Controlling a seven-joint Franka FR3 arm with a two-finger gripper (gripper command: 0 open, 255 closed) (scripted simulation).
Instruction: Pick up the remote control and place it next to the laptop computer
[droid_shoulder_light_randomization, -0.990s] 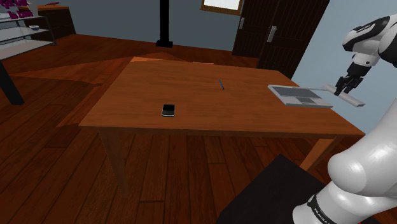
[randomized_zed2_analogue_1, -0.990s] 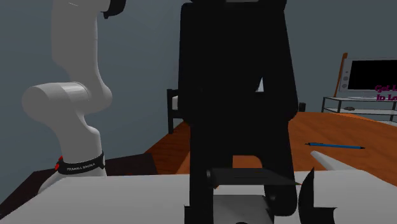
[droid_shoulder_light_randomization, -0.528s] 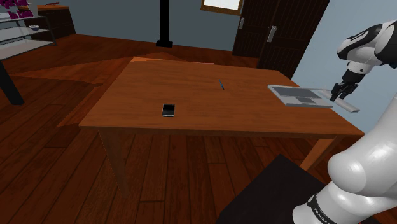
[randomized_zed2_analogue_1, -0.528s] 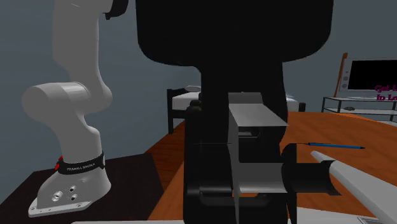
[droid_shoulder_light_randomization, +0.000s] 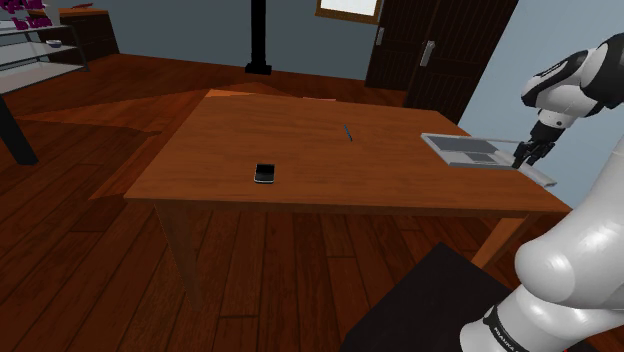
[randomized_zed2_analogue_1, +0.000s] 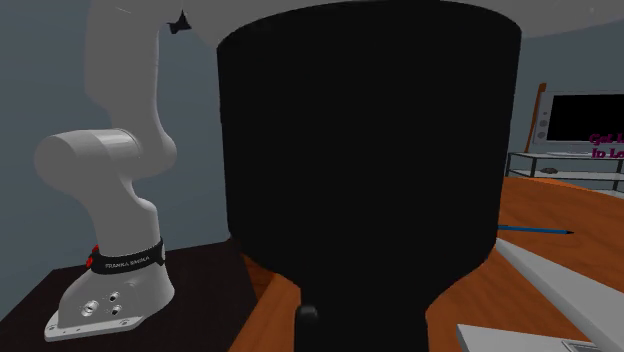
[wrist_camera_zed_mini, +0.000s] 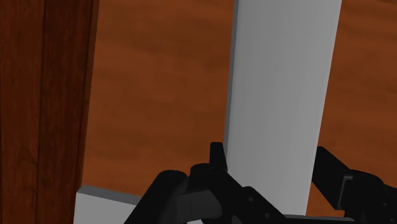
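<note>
We count one grey remote (wrist_camera_zed_mini: 283, 83) clasped in the claw (wrist_camera_zed_mini: 269, 153), near one laptop (droid_shoulder_light_randomization: 468, 150). One black phone (droid_shoulder_light_randomization: 264, 173) and one pen (droid_shoulder_light_randomization: 348, 131) lie on the worktop (droid_shoulder_light_randomization: 300, 130).

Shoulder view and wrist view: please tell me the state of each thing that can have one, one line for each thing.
gripper: shut on the remote control.
remote control: held in the gripper, beside the laptop.
laptop: open, keyboard showing, on the table.
dark doors: shut.
small black device: lying flat on the table, untouched.
pen: lying flat on the table.
</note>
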